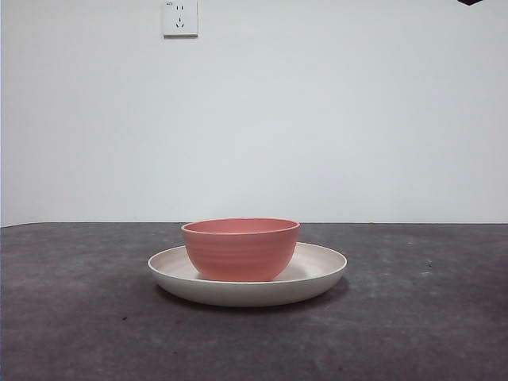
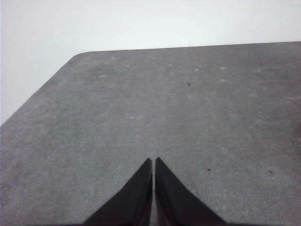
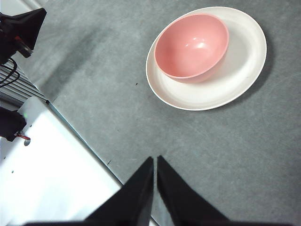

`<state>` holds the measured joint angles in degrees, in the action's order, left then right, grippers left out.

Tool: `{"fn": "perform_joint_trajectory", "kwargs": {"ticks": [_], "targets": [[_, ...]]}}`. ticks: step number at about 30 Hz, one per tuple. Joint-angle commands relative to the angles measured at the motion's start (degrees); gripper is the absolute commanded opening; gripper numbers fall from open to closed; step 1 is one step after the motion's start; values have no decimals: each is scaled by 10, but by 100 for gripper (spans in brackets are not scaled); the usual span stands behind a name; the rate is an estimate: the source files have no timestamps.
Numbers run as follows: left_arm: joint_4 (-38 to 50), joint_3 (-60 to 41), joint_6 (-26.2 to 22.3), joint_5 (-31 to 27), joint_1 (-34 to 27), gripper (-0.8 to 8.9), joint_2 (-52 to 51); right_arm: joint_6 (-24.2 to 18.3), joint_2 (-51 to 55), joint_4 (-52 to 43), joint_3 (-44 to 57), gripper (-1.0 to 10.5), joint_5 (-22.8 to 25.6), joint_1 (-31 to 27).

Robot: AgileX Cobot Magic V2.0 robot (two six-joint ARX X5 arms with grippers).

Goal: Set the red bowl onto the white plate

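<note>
Task looks done: red bowl (image 1: pixel 240 248) sits upright inside white plate (image 1: pixel 321 270), centre of front frame, slightly left of plate's middle. Left gripper (image 2: pixel 154 162) and right gripper (image 3: pixel 155 161) both closed, empty, apparently well clear. Nothing left.

table (image 1: pixel 79 317): dark grey, speckled | wall socket (image 1: pixel 180 17): white, on wall (image 1: pixel 357 119)
</note>
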<state>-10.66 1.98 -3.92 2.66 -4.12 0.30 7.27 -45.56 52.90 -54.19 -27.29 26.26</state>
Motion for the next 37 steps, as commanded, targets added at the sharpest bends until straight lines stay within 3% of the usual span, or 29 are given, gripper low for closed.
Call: {"fn": "perform_joint_trajectory", "kwargs": {"ticks": [1,23,26,29,37], "targets": [[-9,-9,5,-1,-1,9,-1,-9,-4,-6,-11,6,-1,4],[-9,-9,5,-1,-2,9,-1,-9,-4,-5,-11,6,-1,4],[-9,-9,5,-1,-2,9,-1,-45,-2,-19,-11,6,16,-2],[-9,-9,5,-1,-2,9,-1,-75,14,-67,-7,6,33,-26],[-9,-9,5,-1,-2,9,-1,-81,121,-276,102,6,33,-169]]}}
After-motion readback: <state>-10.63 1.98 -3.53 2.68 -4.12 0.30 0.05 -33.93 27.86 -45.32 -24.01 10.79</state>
